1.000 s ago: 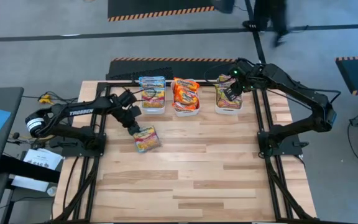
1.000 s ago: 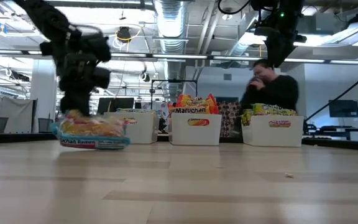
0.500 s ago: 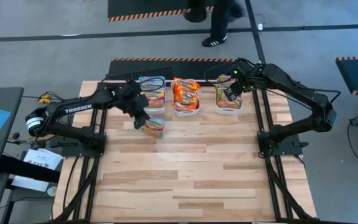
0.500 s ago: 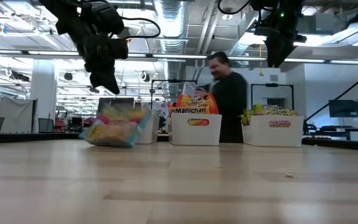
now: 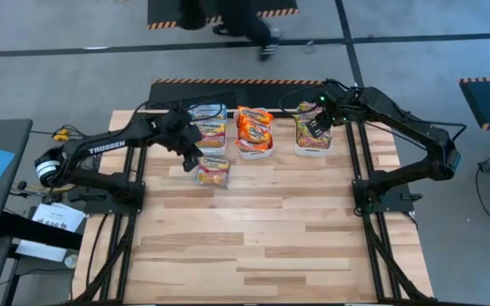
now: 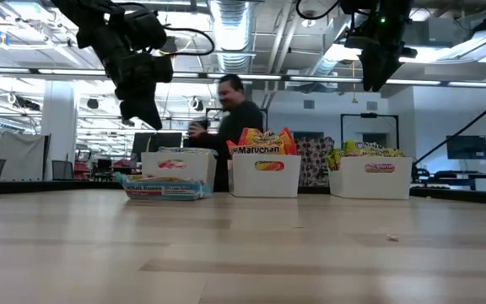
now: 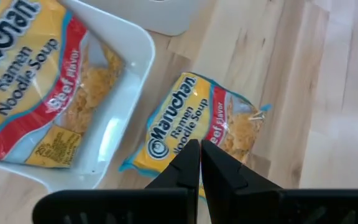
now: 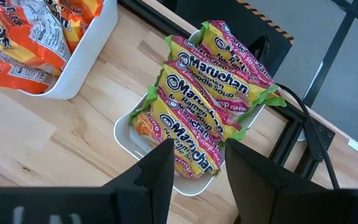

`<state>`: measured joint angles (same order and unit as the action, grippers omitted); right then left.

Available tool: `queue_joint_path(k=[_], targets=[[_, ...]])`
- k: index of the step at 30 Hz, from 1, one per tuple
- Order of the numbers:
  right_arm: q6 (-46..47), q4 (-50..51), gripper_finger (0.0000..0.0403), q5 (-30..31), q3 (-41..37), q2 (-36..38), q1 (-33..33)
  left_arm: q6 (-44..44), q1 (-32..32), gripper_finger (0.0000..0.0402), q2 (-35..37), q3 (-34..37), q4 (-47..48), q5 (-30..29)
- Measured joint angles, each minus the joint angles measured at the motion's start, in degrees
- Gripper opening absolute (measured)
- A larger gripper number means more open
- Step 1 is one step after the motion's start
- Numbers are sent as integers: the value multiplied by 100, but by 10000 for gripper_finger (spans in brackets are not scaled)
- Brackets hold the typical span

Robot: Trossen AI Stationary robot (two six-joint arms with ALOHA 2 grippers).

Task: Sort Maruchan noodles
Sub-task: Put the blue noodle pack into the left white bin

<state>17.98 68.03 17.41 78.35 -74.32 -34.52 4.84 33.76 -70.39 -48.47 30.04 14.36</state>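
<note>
One blue-edged yellow packet of Maruchan noodles (image 5: 213, 172) (image 7: 194, 118) lies flat on the table, just in front of the left white bin (image 5: 208, 146). That bin holds more blue packets (image 7: 23, 93). My left gripper (image 5: 191, 161) (image 6: 148, 116) (image 7: 201, 155) hangs shut above the loose packet, clear of it. My right gripper (image 5: 312, 127) (image 8: 197, 165) stands open high over the right bin (image 8: 126, 134), which is filled with green-pink packets (image 8: 210, 106). Nothing is between its fingers.
The middle white bin (image 5: 254, 151) holds orange-red packets (image 8: 23, 43). The three bins stand in a row along the far edge. A person (image 6: 234, 114) walks past beyond the table. The near half of the wooden table (image 5: 262, 246) is bare.
My left gripper has risen from the table and gone toward the far edge, rolling as it went. The blue packet moved with it toward the left bin and tipped up on the way. It now lies flat, free of the shut fingers.
</note>
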Motion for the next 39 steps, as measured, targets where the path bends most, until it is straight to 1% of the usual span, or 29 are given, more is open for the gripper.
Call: queue_joint_path(k=[2,4,7,10,14,17,20,23,26,30,32,34,39], targets=[[2,2,166,0,0,0,0,-210,0,0,0,0,3,-8],[2,4,166,-5,0,0,1,-665,10,1,0,0,52,33],[8,4,166,-73,0,0,0,-1050,15,14,-2,0,305,252],[13,4,166,-81,0,0,2,-1364,15,41,-2,2,455,348],[15,4,166,-84,0,1,0,-2042,15,89,-2,2,446,311],[13,5,166,-95,0,0,2,-2885,15,122,-2,142,364,300],[11,7,166,-101,0,0,2,-3736,-43,140,-2,453,270,301],[-1,7,166,-100,0,0,2,-4135,-160,142,-2,856,-73,389],[-43,7,166,-101,0,0,2,-4471,-230,138,-4,1149,-655,597],[-48,7,166,-101,0,0,2,-4698,-275,133,-4,1433,-1040,403],[-50,7,166,-101,0,0,2,-4744,-278,132,-4,1501,-1027,231],[-56,8,166,-101,0,0,2,-4741,-275,132,-4,1521,-820,4],[-63,7,166,-101,0,0,2,-4715,-278,132,-4,1521,-910,-74]])
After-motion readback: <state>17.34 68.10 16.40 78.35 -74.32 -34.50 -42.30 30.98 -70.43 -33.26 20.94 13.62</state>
